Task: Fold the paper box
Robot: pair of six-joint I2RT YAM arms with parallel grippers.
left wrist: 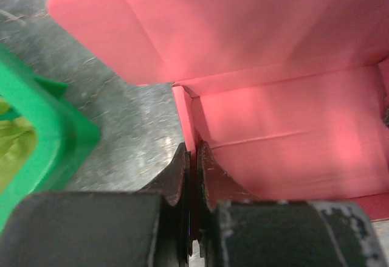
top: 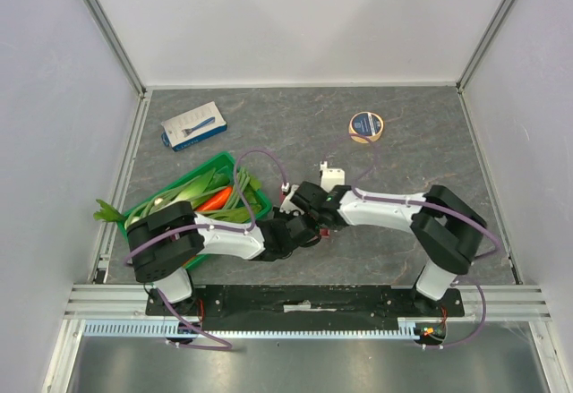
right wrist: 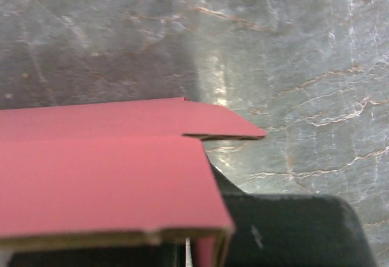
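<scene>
Two claws meet on the paper box at the middle of the counter, just in front of the arm bases and just right of the green crate of vegetables. From above we see almost nothing of the box, since both wrists cover it.

The left wrist view shows it best. It is thin salmon-pink card, half formed, with a broad inner panel crossed by a faint crease. A short end wall stands up at the panel's left edge, and a large flap with a rounded corner spreads above and to the left over the grey counter. The left claw is pinched tight on that end wall, its two dark fingers pressed to either side of the card with no gap.

In the right wrist view the card looks a deeper red, with a raw brown cut edge. One flat panel lies over the right claw, and a narrower flap runs behind it. We see a strip of card dropping between the nearly closed jaws, so this claw grips the box too.

A blue-and-white package and a roll of tape lie well apart at the far side.
</scene>
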